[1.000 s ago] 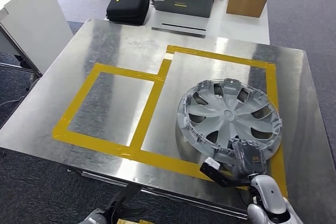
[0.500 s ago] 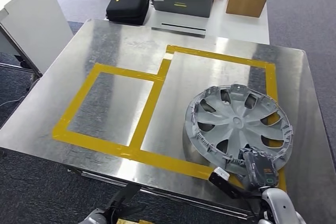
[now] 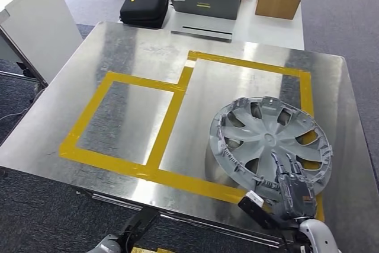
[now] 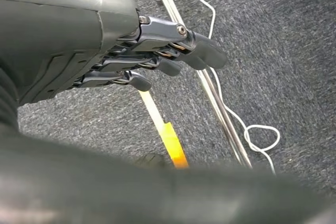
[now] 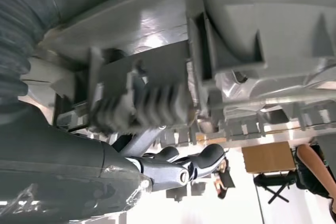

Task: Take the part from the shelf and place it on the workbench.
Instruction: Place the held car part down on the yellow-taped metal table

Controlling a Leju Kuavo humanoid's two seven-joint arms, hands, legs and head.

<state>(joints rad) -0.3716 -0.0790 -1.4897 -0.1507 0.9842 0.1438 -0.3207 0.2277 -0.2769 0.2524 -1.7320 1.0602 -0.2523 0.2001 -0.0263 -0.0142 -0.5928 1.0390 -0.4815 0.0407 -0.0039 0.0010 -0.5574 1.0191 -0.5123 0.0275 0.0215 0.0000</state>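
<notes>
We find no legible text; the yellow labels on the black case and laptop are unreadable.

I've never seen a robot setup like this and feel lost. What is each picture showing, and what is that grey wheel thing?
These come from a humanoid robot. The head view looks down on a steel workbench marked with yellow tape. The grey disc is a car wheel cover, lying inside the larger taped area. The robot's right hand is at its near rim with fingers spread over it; whether it grips is unclear. The right wrist view is a close-up of that rim. The left wrist view shows the left hand, empty, hanging over carpet.
</notes>
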